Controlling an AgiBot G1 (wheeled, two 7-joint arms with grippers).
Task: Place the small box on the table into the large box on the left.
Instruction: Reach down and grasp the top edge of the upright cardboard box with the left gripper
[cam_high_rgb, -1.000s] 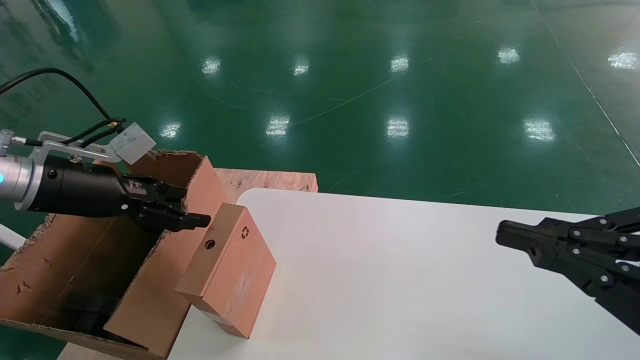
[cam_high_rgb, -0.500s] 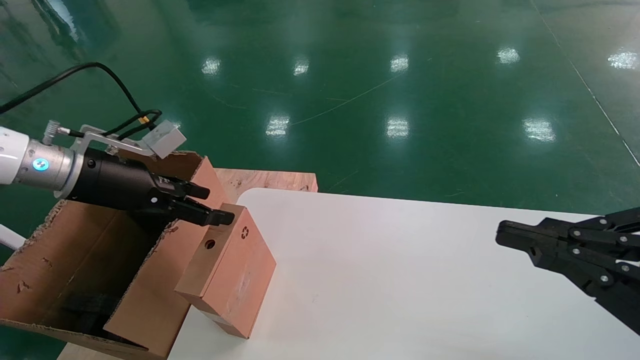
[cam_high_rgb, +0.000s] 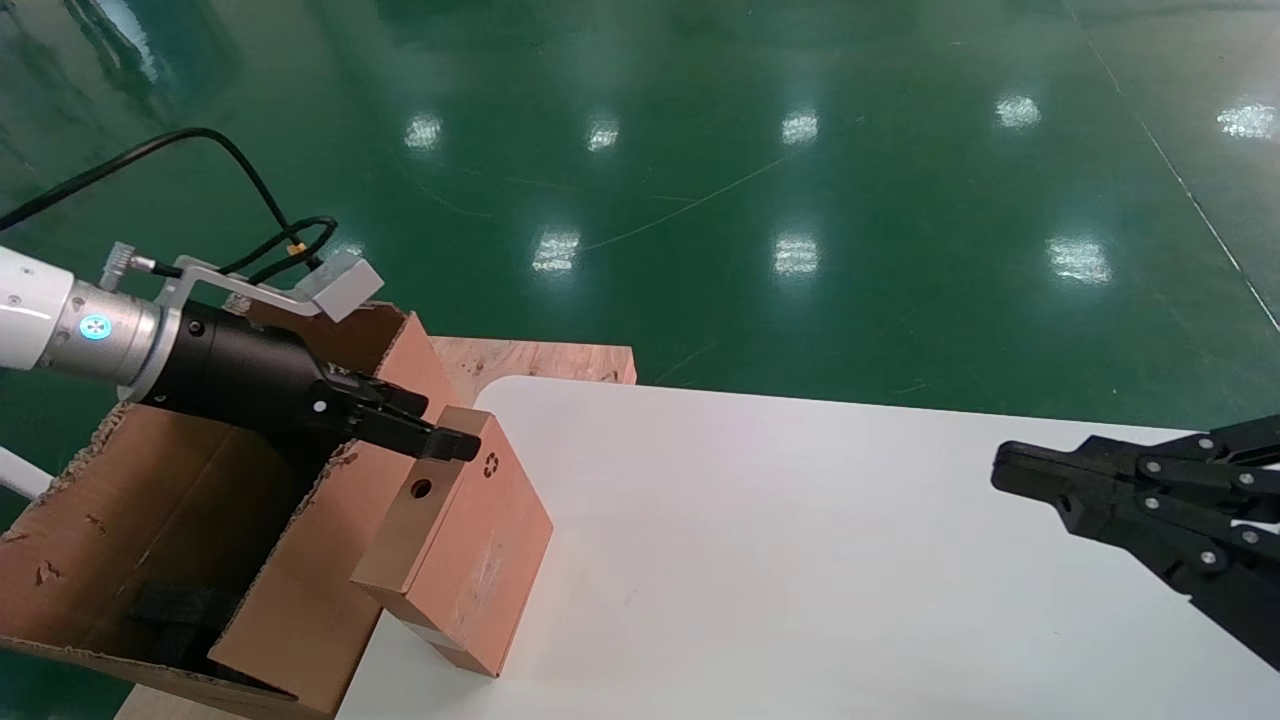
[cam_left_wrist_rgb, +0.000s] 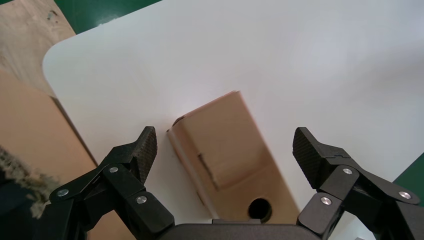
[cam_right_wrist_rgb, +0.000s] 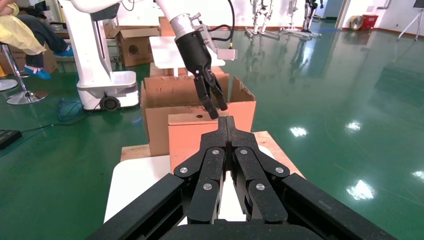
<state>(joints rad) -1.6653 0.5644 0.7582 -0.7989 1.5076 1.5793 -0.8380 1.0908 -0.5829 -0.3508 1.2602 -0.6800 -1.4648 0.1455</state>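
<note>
Now the left gripper (cam_left_wrist_rgb: 225, 150), jaws spread, straddles the small box (cam_high_rgb: 455, 540), whose long axis runs at a slant between them.

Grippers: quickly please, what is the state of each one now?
Left gripper: open, fingers on either side of the small box, not gripping.
Right gripper: shut, empty.

We are in a robotics lab or industrial test hall: a glossy green epoxy floor (cam_high_rgb: 760, 150) mirrors rows of ceiling lights, another white robot base (cam_right_wrist_rgb: 97, 55) stands behind cardboard cartons (cam_right_wrist_rgb: 134, 46), tripods (cam_right_wrist_rgb: 419, 20) line the far wall, and a seated person (cam_right_wrist_rgb: 25, 37) waits nearby.
</note>
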